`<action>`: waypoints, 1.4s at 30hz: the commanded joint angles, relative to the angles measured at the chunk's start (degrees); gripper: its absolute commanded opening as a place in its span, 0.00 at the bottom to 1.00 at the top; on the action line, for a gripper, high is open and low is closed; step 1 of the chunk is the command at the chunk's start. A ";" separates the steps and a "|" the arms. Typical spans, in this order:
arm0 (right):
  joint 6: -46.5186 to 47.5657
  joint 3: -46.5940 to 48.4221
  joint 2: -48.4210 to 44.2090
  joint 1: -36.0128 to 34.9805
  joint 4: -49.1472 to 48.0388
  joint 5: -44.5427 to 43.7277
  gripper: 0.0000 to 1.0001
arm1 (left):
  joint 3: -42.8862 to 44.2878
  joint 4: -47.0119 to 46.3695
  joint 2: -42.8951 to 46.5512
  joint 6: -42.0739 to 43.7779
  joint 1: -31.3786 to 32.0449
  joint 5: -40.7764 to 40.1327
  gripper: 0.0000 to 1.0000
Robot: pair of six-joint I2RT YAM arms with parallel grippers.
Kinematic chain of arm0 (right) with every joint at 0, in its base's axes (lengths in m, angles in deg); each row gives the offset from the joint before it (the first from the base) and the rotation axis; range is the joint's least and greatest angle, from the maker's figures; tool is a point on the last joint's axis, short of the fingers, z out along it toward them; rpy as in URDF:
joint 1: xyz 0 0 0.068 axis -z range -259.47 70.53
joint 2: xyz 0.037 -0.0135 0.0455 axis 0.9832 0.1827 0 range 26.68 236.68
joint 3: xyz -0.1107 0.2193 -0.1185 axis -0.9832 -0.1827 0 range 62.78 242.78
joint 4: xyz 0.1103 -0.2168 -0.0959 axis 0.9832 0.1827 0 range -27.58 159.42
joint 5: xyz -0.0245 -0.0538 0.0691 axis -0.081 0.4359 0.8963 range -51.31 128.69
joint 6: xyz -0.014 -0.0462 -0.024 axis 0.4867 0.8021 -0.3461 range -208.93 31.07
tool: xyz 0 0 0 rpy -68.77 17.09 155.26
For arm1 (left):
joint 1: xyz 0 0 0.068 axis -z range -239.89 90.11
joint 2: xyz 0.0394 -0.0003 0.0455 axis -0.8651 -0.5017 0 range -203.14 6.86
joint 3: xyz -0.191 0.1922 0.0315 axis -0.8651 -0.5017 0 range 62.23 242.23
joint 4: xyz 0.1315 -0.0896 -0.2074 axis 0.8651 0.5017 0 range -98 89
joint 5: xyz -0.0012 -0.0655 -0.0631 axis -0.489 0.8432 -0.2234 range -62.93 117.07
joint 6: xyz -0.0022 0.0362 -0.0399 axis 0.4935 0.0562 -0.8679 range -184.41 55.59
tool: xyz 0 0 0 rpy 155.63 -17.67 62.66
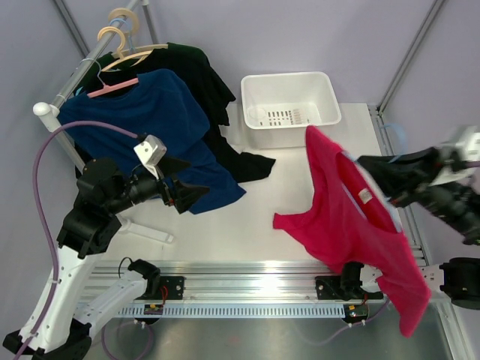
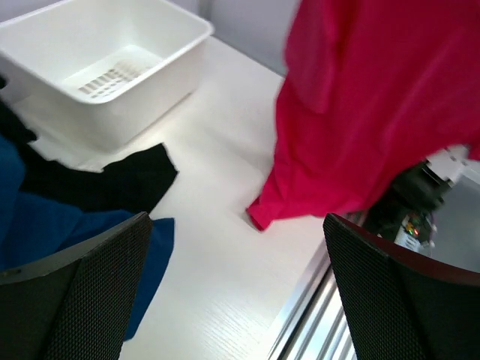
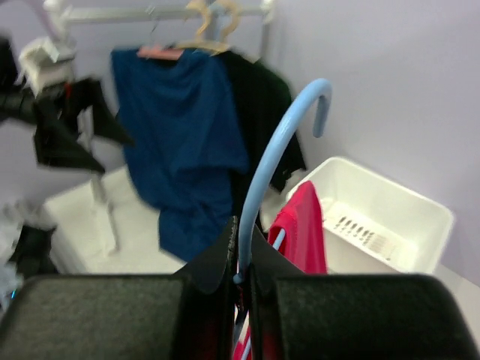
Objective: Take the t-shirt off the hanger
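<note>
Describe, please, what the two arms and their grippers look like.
The left arm has white lower links, black joints and a purple cable; the right arm also has white links and black joints. The left gripper and right gripper have black fingers, the left's textured.

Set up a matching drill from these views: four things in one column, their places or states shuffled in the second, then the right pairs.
Column one
1. t-shirt
2. hanger
3. left gripper
4. white bin

Column two
A. open, holding nothing
B. stands at the far side of the table
C. clamped in the shut right gripper, hook upward
D. hangs down, one corner resting on the table

Pairs: 1-D, 2-C, 3-A, 4-B
</note>
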 commanded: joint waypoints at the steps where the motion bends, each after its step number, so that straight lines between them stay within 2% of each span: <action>1: 0.14 -7.97 5.24 -0.18 -1.13 16.61 0.00 | 0.53 -0.83 -0.28 5.75 0.21 14.97 0.99; 3: -1.53 -12.02 5.69 -0.18 -4.46 24.43 0.00 | 0.09 -0.83 -0.37 6.36 0.21 14.89 0.99; 4: -2.49 -16.21 5.77 -0.18 -5.78 31.17 0.00 | -0.18 -0.83 -0.28 6.97 0.21 15.24 0.99; 6: -3.46 -21.06 6.04 -0.27 -10.51 37.61 0.00 | -1.49 -0.83 0.24 7.16 0.21 18.12 0.99; 12: -4.60 -27.33 8.23 -0.18 -18.97 45.37 0.00 | -4.39 -5.04 -0.98 5.75 0.82 30.77 0.99; 16: -6.62 -28.38 9.64 -0.27 -26.16 45.82 0.00 | -6.85 -7.76 -2.57 6.63 4.59 32.38 0.94; 19: -7.24 -30.49 9.21 -0.27 -30.73 44.43 0.00 | -8.26 -8.65 -3.97 8.81 13.44 29.66 0.93; 22: -7.42 -30.93 8.59 -0.27 -32.33 41.79 0.00 | -8.35 -8.65 -5.82 10.06 18.21 26.05 0.88; 25: -7.77 -30.23 7.19 -0.27 -31.99 39.68 0.00 | -8.35 -8.30 -6.70 10.23 18.58 25.79 0.83; 33: -7.77 -28.65 -2.13 -0.18 -28.03 38.09 0.00 | -9.15 -7.16 -3.97 11.81 18.67 24.56 0.80; 36: -8.30 -28.47 -4.85 -0.18 -27.07 38.35 0.00 | -8.71 -7.16 -3.98 11.81 18.67 25.61 0.66; 37: -8.39 -28.39 -5.29 -0.18 -26.71 38.35 0.00 | -8.53 -7.16 -4.32 11.99 18.67 26.05 0.57; 38: -8.47 -28.04 -5.73 -0.27 -26.28 38.09 0.00 | -8.27 -7.16 -4.41 11.73 18.67 25.96 0.32; 40: -8.47 -27.16 -6.70 -0.18 -24.61 37.48 0.00 | -7.92 -7.16 -4.41 11.11 18.67 24.30 0.00; 42: -8.47 -26.54 -7.93 -0.27 -23.38 36.07 0.00 | -8.26 -7.33 -3.98 10.32 18.67 21.31 0.00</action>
